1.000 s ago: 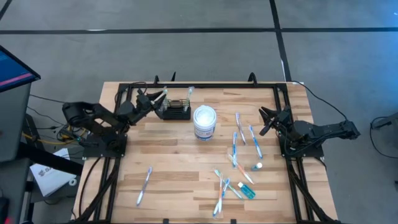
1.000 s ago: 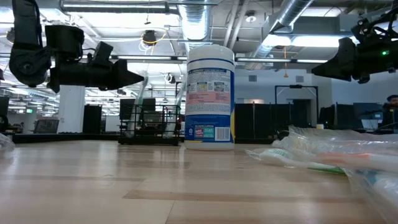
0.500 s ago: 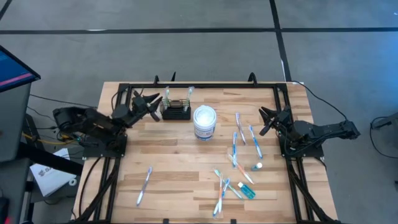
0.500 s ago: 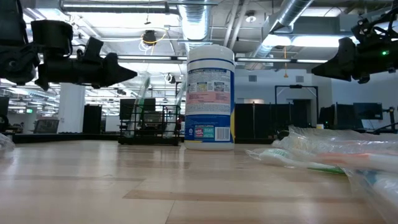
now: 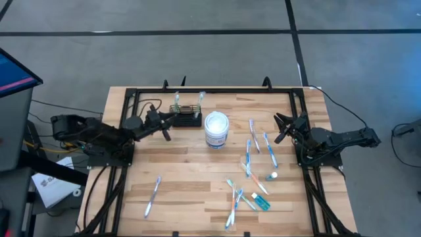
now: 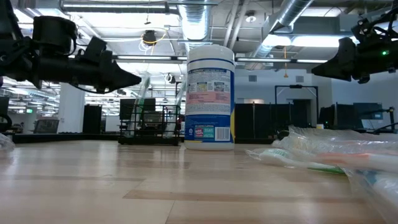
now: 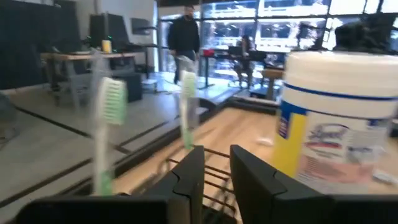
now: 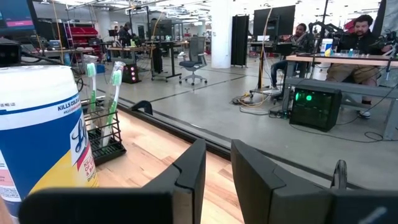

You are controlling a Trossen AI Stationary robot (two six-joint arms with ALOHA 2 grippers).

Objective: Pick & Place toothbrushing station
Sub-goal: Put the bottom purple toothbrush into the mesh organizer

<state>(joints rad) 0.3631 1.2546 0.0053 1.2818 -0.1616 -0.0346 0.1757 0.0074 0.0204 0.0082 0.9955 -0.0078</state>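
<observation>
The toothbrushing station, a small black wire rack [image 5: 187, 118], stands on the table at the far left of centre. Two toothbrushes stand upright in it, one at its left end [image 5: 176, 100] and one at its right end [image 5: 201, 97]. The rack also shows in the low view [image 6: 149, 124] and the right wrist view [image 8: 102, 134]. My left gripper [image 5: 168, 123] is level, just left of the rack, pointing at it; its fingers are close together and it holds nothing [image 7: 216, 155]. My right gripper [image 5: 281, 128] waits at the right, slightly open and empty [image 8: 216, 149].
A round white lidded tub [image 5: 216, 129] stands just right of the rack. Several loose toothbrushes [image 5: 253, 145] and a small tube [image 5: 260, 201] lie at the centre right, and one toothbrush [image 5: 152, 195] lies at the near left. A black frame rail [image 5: 210, 91] runs along the far edge. A person [image 7: 185, 31] shows in the room beyond.
My left gripper has drawn back from the rack's left-end toothbrush toward the table's left edge, then moved toward the near edge and back to the right, ending beside the rack's left end. That toothbrush was tilted toward the gripper and now stands upright in the rack.
</observation>
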